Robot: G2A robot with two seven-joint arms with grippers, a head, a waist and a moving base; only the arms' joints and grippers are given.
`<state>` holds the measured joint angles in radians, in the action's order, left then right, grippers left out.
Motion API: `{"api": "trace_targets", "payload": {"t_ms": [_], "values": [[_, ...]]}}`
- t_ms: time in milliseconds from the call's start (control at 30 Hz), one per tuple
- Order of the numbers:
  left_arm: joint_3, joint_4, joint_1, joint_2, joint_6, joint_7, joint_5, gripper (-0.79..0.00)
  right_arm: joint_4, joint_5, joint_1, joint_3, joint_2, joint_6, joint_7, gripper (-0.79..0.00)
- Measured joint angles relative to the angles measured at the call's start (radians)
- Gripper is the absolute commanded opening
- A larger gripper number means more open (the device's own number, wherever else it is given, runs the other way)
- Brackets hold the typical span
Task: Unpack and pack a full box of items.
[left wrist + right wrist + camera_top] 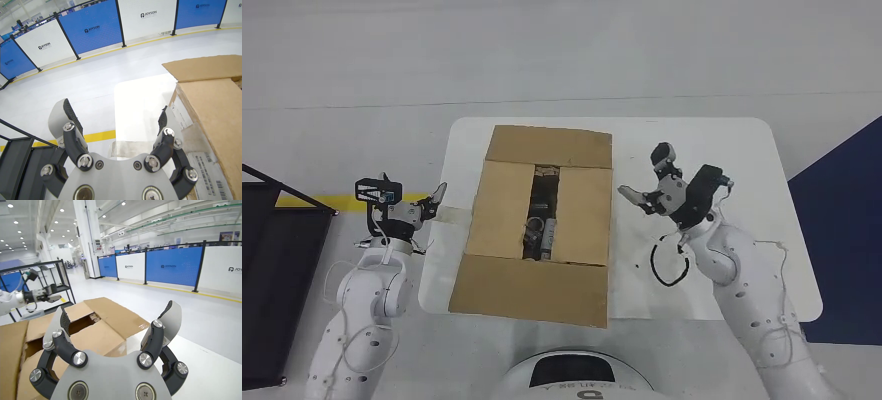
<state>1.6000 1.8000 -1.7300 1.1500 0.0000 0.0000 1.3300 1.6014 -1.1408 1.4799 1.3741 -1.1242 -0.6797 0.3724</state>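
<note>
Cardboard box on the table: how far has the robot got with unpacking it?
Barely started. Done: the cardboard box's two end flaps lie folded outward. In hand: nothing; both arms' jaws stand open and empty, one either side of the box. Left: the two side flaps cover most of the opening, the items sit inside the gap, and none lies out on the white table.

The broad-flapped corrugated cardboard box (582,215) is seen in plain tan brown, and white labels (204,166) with black barcodes are carried on its side. The rounded rectangular table (742,180) is coloured white. The left gripper (115,108) and right gripper (117,309) are finished in silver-grey metal with black links and black textured pads (72,115). A yellow floor stripe (98,135) is seen at 9 o'clock of the box.
</note>
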Motion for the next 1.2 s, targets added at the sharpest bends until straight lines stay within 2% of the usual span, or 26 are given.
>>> {"api": "trace_targets", "payload": {"t_ms": [100, 200, 267, 367, 433, 500, 733, 933, 1067, 1200], "values": [[0.009, 0.006, 0.01, -0.003, 0.021, 0.017, 0.044, 0.0, -0.024, -0.04, 0.049, 0.027, 0.007, -0.015, 0.013, 0.0], [-0.021, 0.009, 0.038, -0.003, 0.017, -0.007, 0.154, 0.0, -0.066, -0.072, 0.052, 0.011, 0.007, -0.016, -0.009, 0.0], [-0.076, 0.027, 0.052, -0.002, -0.056, -0.068, 0.183, 0.0, -0.102, -0.081, 0.039, -0.011, 0.005, -0.036, -0.016, 0.0], [-0.149, 0.071, 0.049, -0.002, -0.216, -0.192, 0.158, 0.0, -0.146, -0.1, 0.023, -0.033, 0.003, -0.047, 0.0, 0.0], [-0.179, 0.09, 0.055, 0.001, -0.255, -0.263, 0.108, 0.0, -0.166, -0.109, 0.02, -0.037, 0.003, -0.05, 0.015, 0.0], [-0.197, 0.108, 0.071, 0.007, -0.234, -0.312, 0.046, 0.0, -0.181, -0.111, 0.021, -0.035, 0.004, -0.055, 0.029, 0.0], [-0.197, 0.11, 0.073, 0.007, -0.226, -0.314, 0.042, 0.0, -0.182, -0.11, 0.022, -0.034, 0.004, -0.056, 0.029, 0.0], [-0.151, 0.218, 0.048, 0.003, -0.282, -0.287, -0.056, 0.0, -0.185, -0.085, 0.021, -0.045, 0.001, -0.042, 0.002, 0.0], [-0.208, 0.244, 0.084, 0.004, -0.307, -0.359, -0.016, 0.0, -0.204, -0.062, 0.006, -0.062, -0.002, -0.04, -0.047, 0.0], [-0.312, 0.194, 0.168, 0.014, -0.266, -0.431, 0.085, 0.0, -0.208, -0.05, 0.007, -0.059, -0.002, -0.029, -0.07, 0.0]]}}
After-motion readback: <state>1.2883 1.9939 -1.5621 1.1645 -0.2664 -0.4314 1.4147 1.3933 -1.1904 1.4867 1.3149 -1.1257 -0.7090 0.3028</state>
